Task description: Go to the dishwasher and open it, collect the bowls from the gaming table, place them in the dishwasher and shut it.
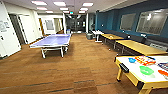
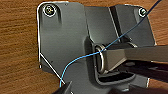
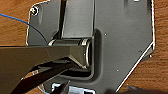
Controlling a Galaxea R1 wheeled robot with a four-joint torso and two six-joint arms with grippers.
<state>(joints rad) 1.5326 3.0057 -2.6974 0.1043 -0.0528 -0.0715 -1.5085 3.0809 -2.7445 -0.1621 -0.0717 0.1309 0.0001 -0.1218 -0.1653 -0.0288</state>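
From the head view I count two bowls on the gaming table point(image 1: 140, 79), which sits at about four o'clock: one small bright blue bowl point(image 1: 131, 60) near the table's far end and one larger light green bowl point(image 1: 146, 70) closer to me, well apart from each other. The worktop is flat and white with yellow-cream sides, rounded corners and a black slot point(image 1: 124, 67) in the end facing the open floor. Colourful flat boxes point(image 1: 145, 60) lie just beside the blue bowl, and more coloured shapes sit at the worktop's right edge, too blurred for me to name. At eleven o'clock stands one blue table-tennis table point(image 1: 51, 41) on white legs. Along the dark teal wall point(image 1: 111, 20) at two o'clock I see two plain yellow-topped tables point(image 1: 140, 46) in a row, with a small white one beyond them. The floor point(image 1: 82, 65) is brown wood-grain planking, and a wide open lane of it runs between the table-tennis table and the row of tables toward twelve o'clock. In both wrist views the same planking lies under the dark plate and a thin blue cable point(image 2: 82, 57). I cannot tell whether either pincer is apart or together.
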